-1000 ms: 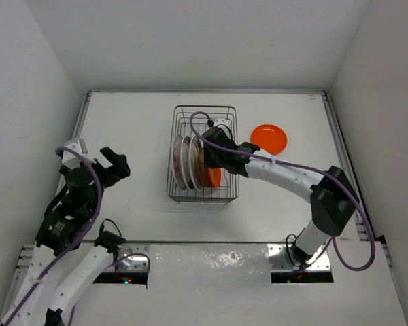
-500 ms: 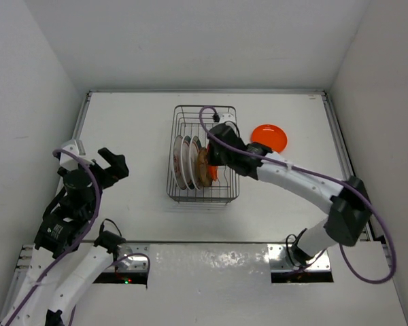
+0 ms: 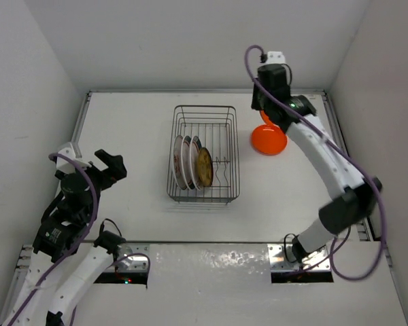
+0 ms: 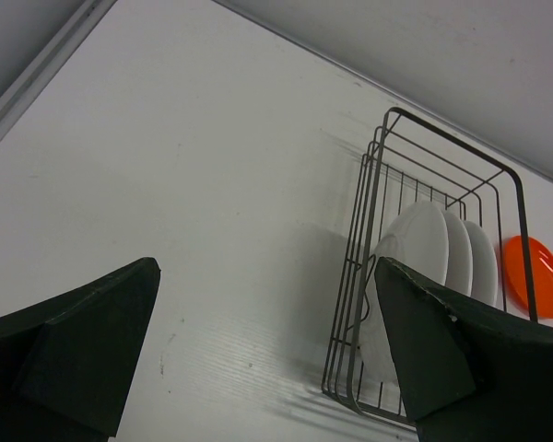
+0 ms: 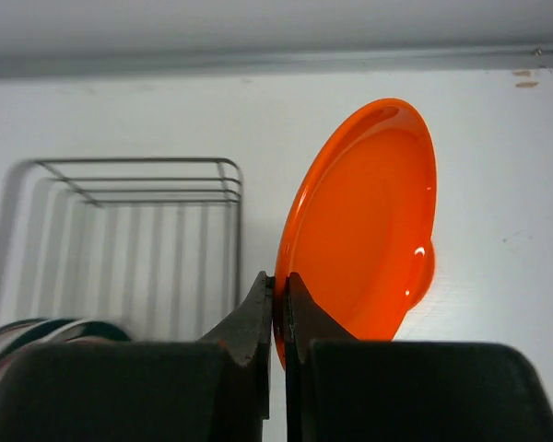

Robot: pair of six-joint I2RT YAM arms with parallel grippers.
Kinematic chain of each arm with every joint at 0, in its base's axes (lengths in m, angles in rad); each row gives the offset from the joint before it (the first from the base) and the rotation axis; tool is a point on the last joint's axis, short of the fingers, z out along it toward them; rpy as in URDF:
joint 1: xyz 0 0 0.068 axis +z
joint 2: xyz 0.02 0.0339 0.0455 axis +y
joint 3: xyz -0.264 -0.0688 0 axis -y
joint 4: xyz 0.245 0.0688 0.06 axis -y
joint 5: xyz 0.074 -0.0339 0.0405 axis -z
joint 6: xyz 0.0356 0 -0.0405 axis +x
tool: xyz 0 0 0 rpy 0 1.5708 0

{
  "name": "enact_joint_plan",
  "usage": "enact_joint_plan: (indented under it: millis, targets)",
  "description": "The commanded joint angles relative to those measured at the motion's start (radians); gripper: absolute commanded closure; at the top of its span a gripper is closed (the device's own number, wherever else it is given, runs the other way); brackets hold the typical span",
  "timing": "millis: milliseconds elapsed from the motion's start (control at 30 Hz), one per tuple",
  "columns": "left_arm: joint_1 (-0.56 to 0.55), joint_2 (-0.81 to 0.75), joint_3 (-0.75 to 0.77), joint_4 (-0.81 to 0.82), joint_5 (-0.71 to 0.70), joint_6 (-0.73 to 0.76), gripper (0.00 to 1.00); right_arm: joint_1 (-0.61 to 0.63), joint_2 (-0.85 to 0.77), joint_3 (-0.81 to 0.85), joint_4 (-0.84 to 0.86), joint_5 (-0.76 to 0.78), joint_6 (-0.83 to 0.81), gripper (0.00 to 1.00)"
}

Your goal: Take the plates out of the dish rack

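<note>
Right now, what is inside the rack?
The rack holds four upright plates: three white plates and one amber-brown plate. The white faces are mostly covered by their neighbours, and whatever is under the plates is hidden.

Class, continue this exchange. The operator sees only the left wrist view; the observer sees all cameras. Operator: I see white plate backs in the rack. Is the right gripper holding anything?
Observer: Yes. The right gripper is shut on the rim of an orange plate, held on edge.
Operator: Are all the racked plates white?
Observer: No. In the dish rack, the rightmost one is an amber-brown plate.
</note>
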Motion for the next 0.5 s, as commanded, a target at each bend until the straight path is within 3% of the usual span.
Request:
enact_joint_plan:
  millis: [0, 400, 433, 467]
  targets:
    - [-0.003, -0.015, -0.007, 0.033, -0.006, -0.006, 0.00, -0.033, 0.235, 0.045, -0.127, 0.037, -0.183, 1.00]
    - [-0.003, -0.006, -0.007, 0.030, -0.012, -0.011, 0.00, -0.116, 0.539, 0.061, -0.085, 0.040, -0.219, 1.00]
    - [-0.003, -0.010, -0.007, 0.031, -0.014, -0.011, 0.00, -0.117, 0.550, 0.072, -0.084, 0.037, -0.219, 0.96]
    - [-0.004, -0.012, -0.007, 0.031, -0.012, -0.011, 0.00, -0.119, 0.569, 0.078, -0.090, 0.035, -0.219, 0.80]
